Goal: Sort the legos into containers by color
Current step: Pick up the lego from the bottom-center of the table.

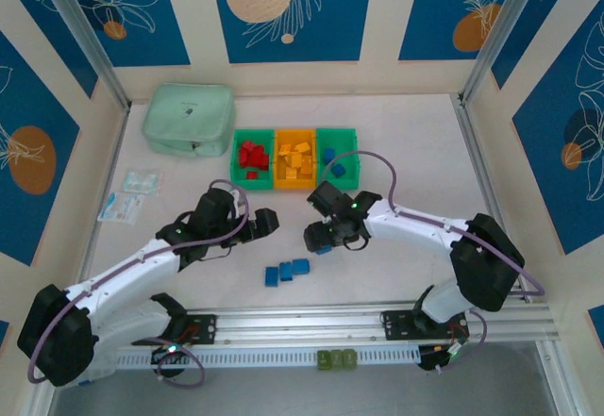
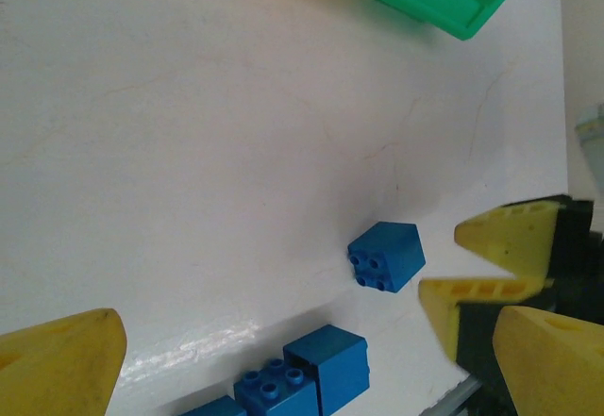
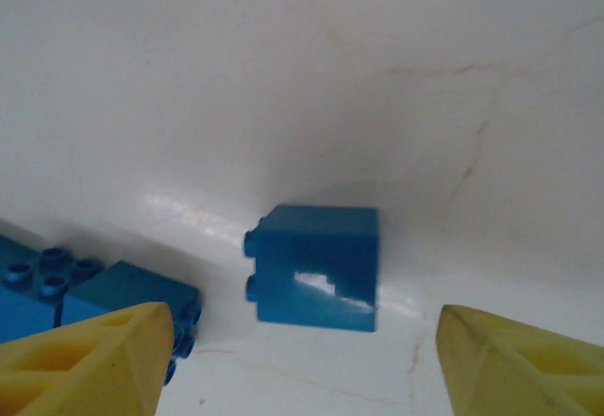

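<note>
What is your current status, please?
Left pincer open above table. Right pincer open, straddling a small blue plastic brick lying on its side. Three more blue bricks close beside it.

**Table** (image 1: pixel 415 142): white top, glossy, faint brownish hairline veins. Directly on it:

- **Pouch** (image 1: pixel 189 120): soft, mint-green, zippered. Far-left area.
- **Bins**, 3 pcs, open, rect., side by side in one row, just right of the pouch: left green bin (image 1: pixel 235 161), orange-yellow bin (image 1: pixel 293 188) in ctr, right green bin (image 1: pixel 356 152).
- **Packets**, 2 pcs, small, clear w/ blue print: far packet (image 1: pixel 142 182), near packet (image 1: pixel 121 208). Left side, close together.
- **Blue lego cluster** (image 1: pixel 286 272): 3 bricks, touching, short row, near-centre.
- **Lone blue lego** (image 3: pixel 316 267): on its side, studs sideways. Apart from the cluster, on the side twd the bins.
</note>
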Controlling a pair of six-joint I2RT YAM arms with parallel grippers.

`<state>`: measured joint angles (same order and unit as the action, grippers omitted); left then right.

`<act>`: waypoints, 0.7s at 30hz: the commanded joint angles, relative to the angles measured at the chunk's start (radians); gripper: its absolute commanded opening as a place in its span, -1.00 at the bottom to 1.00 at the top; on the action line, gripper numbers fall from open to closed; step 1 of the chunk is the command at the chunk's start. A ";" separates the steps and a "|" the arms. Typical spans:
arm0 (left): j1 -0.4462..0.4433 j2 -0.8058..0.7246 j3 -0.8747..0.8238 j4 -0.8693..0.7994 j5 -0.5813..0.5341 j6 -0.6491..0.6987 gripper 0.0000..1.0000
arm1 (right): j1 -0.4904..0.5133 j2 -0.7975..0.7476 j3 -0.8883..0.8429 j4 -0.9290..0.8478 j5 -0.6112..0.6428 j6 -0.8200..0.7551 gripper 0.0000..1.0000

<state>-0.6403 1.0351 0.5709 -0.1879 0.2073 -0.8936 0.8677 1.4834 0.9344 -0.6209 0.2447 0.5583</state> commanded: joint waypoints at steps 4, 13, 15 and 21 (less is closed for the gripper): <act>-0.011 0.006 -0.017 0.034 -0.029 -0.029 0.99 | 0.028 0.038 -0.021 -0.011 0.021 0.044 0.53; -0.011 0.046 0.010 0.049 -0.034 -0.022 0.99 | 0.008 0.111 -0.003 0.014 0.039 0.029 0.49; -0.011 0.050 0.024 0.042 -0.036 -0.018 0.99 | -0.012 0.126 0.004 0.019 0.015 0.029 0.44; -0.011 0.046 0.053 0.011 -0.043 0.009 0.99 | -0.037 0.123 -0.015 0.051 -0.001 0.022 0.17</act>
<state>-0.6403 1.0859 0.5884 -0.1604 0.1860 -0.9089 0.8375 1.6108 0.9188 -0.5903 0.2653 0.5789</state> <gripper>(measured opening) 0.993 0.598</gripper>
